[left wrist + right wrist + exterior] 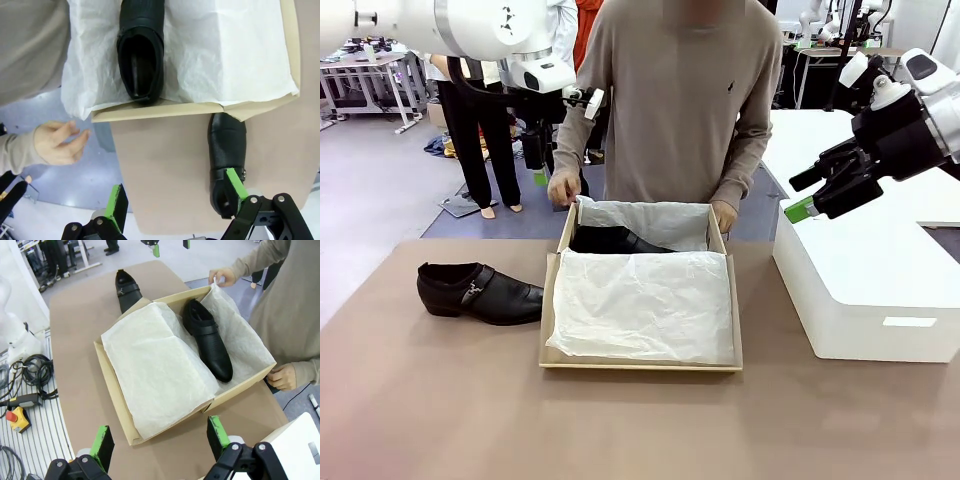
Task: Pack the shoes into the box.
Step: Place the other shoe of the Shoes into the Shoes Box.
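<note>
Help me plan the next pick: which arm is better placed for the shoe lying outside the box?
Left, probably. The loose shoe lies left of the box, close under the open left gripper in its wrist view. The right gripper hangs over the white block, across the box.
</note>
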